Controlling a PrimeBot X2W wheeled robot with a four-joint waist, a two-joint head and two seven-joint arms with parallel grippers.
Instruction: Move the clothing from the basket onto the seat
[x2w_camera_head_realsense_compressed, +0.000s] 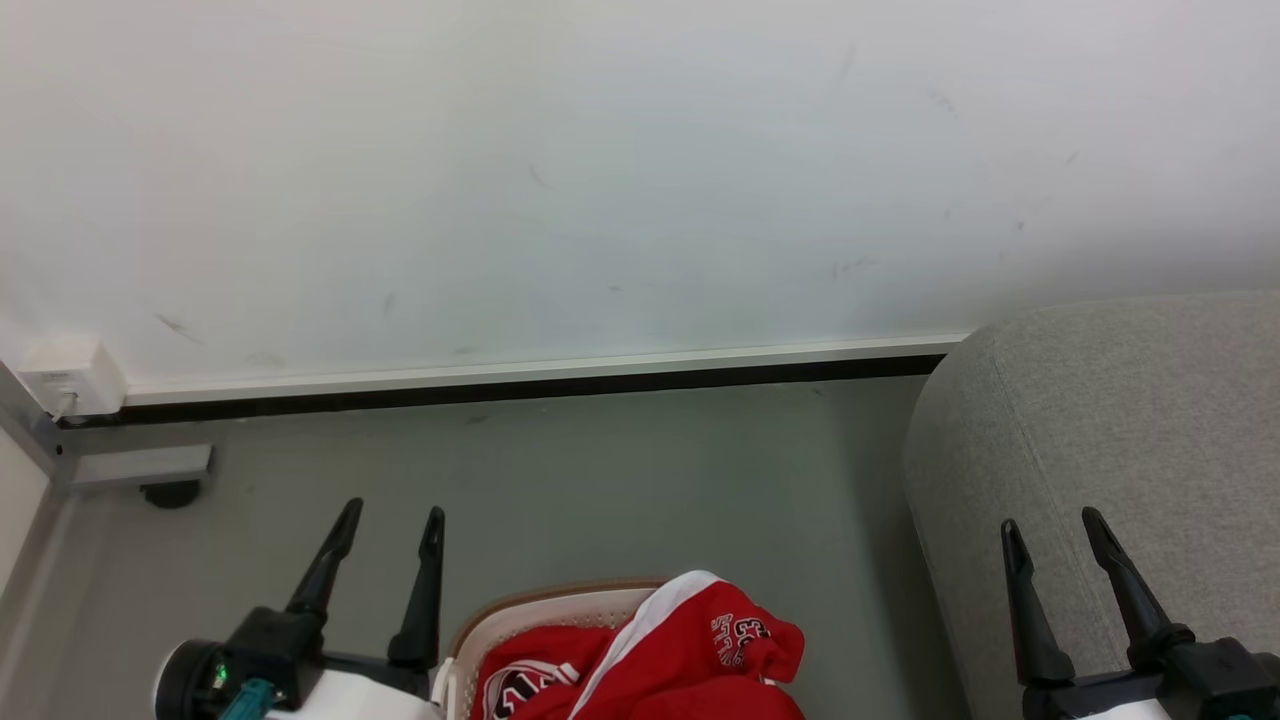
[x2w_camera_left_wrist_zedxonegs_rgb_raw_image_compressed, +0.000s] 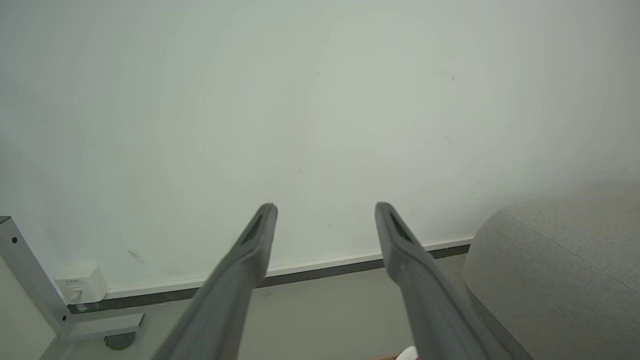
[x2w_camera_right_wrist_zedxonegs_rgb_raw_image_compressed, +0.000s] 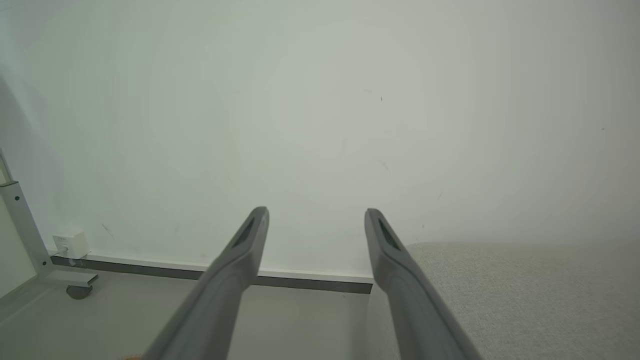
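Some red clothing (x2w_camera_head_realsense_compressed: 690, 655) with white trim is heaped in the basket (x2w_camera_head_realsense_compressed: 540, 603), and one fold is draped over its right rim. To the basket's right, past a strip of grey floor (x2w_camera_head_realsense_compressed: 620, 480), the seat (x2w_camera_head_realsense_compressed: 1130, 430) is seen. The left gripper (x2w_camera_head_realsense_compressed: 393, 508) is held just left of the basket, fingers spread and empty. The right gripper (x2w_camera_head_realsense_compressed: 1049, 518) is held well to the basket's right, over the seat's edge, likewise spread. Beyond the basket a white wall (x2w_camera_head_realsense_compressed: 600, 180) is seen.

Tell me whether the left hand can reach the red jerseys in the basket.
Probably yes. The left hand is open and empty, just left of the basket; the jerseys lie heaped on top, nothing between.
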